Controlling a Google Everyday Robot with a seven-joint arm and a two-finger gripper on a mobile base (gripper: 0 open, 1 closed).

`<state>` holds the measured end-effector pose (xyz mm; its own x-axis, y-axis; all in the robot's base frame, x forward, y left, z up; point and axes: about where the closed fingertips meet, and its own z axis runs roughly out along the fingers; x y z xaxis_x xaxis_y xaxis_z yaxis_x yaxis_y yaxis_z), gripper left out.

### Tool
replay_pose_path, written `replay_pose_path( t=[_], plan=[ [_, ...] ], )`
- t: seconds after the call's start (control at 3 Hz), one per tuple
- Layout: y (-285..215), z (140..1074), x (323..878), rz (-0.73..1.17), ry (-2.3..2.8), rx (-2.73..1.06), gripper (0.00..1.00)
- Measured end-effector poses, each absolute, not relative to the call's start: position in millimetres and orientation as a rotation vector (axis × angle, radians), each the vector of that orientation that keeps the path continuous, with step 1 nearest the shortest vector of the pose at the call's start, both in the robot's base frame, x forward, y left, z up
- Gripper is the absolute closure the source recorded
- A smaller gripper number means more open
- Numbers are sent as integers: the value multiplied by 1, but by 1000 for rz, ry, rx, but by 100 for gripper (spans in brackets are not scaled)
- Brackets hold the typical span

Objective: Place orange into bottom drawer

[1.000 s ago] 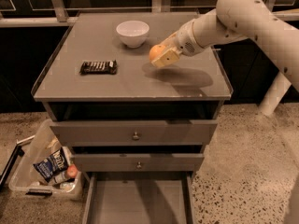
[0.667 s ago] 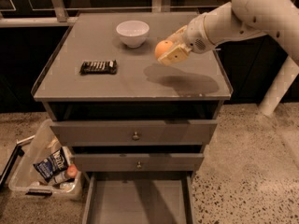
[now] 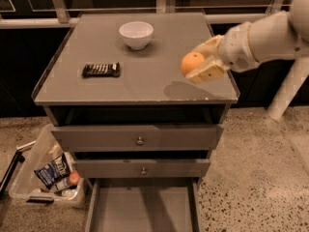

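Note:
My gripper [image 3: 195,63] is shut on the orange [image 3: 191,62], a small round bright fruit held between two pale fingers. It hangs in the air above the right front part of the grey cabinet top [image 3: 145,81], casting a shadow there. The arm comes in from the right. The bottom drawer [image 3: 142,209] is pulled open at the base of the cabinet, a shallow grey tray with nothing in it, well below and left of the gripper.
A white bowl [image 3: 136,34] stands at the back of the top. A dark snack bar [image 3: 101,69] lies at its left. Two upper drawers [image 3: 140,138] with round knobs are closed. A clear bin of snack packets [image 3: 50,175] sits on the floor at left.
The gripper has raised the orange a little higher and carried it right and toward the front edge. Bowl, snack bar and drawers have not moved.

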<state>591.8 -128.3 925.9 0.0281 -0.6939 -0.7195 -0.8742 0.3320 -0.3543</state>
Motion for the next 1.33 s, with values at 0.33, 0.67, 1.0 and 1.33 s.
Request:
replay_pose_path(
  t=[0.33, 0.67, 1.0, 1.33],
  plan=[
    [-150, 918, 543, 229, 1705, -1408, 100],
    [-159, 903, 506, 220, 1700, -1405, 100],
    [-159, 853, 477, 290, 1759, -1393, 100],
    [-159, 853, 477, 291, 1759, -1393, 100]
  ],
)
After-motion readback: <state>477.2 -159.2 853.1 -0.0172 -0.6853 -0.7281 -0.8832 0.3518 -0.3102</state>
